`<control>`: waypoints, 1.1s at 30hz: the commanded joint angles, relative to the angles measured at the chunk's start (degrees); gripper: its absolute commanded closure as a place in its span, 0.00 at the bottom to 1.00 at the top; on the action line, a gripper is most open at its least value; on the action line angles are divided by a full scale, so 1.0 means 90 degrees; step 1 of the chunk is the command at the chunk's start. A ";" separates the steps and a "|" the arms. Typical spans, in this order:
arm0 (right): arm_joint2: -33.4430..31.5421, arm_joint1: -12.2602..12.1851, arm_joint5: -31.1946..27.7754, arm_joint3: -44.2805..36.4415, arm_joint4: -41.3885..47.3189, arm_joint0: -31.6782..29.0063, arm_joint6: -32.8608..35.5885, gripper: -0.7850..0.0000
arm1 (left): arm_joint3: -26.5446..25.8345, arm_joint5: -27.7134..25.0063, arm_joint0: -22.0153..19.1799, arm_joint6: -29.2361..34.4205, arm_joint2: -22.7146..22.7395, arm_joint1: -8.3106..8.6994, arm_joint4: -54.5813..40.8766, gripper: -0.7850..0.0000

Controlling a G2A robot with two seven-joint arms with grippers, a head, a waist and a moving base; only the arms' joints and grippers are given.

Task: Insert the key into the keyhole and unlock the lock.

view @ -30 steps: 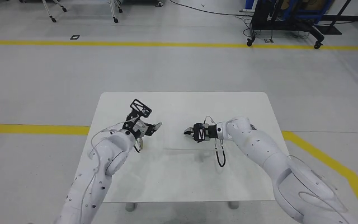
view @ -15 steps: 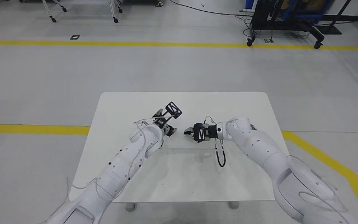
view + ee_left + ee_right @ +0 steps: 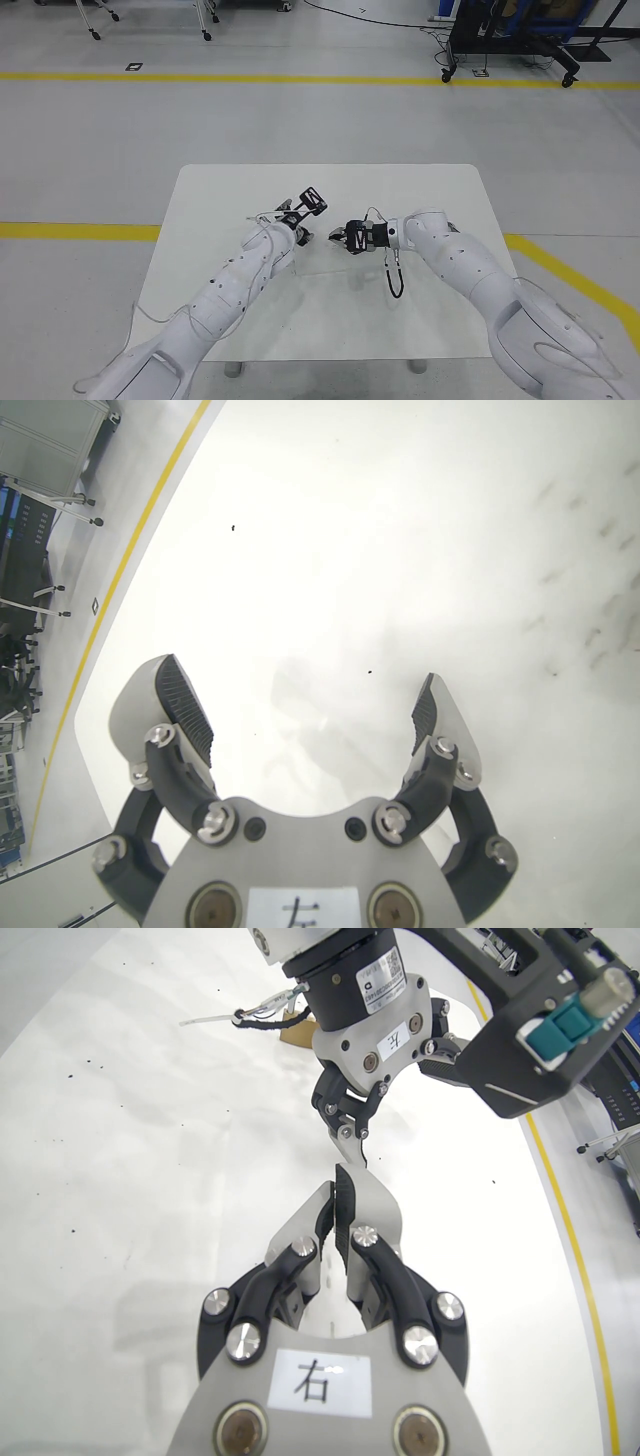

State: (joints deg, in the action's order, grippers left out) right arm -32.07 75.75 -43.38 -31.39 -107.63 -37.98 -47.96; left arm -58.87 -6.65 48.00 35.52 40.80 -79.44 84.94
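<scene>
Over the middle of the desk (image 3: 430,190), the left tool (image 3: 300,700) is hanging released, pads wide apart, nothing between them. One fingertip is sitting just beside the right tool (image 3: 336,1200), which is clenching tight; can't tell if anything is pinched inside. The brass lock (image 3: 294,1032) is lying on the desk past the left tool's wrist, partly hidden.

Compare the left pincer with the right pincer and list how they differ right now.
The silver, black-padded left pincer is open, with its pads spread wide; the matching silver right pincer is shut, with its pads pressed together. The left pincer holds nothing between its pads; whether the right pincer pinches anything cannot be seen. Shared: both have ribbed black pads and hover nearly tip to tip above the white table.
</scene>
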 commanded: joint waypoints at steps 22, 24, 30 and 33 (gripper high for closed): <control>-0.0898 -0.0645 0.0922 -0.0998 0.0502 -0.0794 -0.1213 1.00 | -0.3460 -0.0887 0.1682 -0.0853 0.2794 0.0698 -0.0268 0.00; -0.1127 -0.0811 0.0949 -0.1183 0.0608 -0.1051 -0.1728 1.00 | -0.3460 -0.0887 0.1682 -0.0853 0.2794 0.0698 -0.0268 0.00; -0.1127 -0.0811 0.0949 -0.1183 0.0608 -0.1051 -0.1728 1.00 | -0.3460 -0.0887 0.1682 -0.0853 0.2794 0.0698 -0.0268 0.00; -0.1127 -0.0811 0.0949 -0.1183 0.0608 -0.1051 -0.1728 1.00 | -0.3460 -0.0887 0.1682 -0.0853 0.2794 0.0698 -0.0268 0.00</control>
State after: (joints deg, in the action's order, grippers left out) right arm -42.21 68.46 -34.85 -42.04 -102.16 -47.43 -63.50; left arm -90.01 -14.64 63.14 27.85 65.95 -73.15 82.53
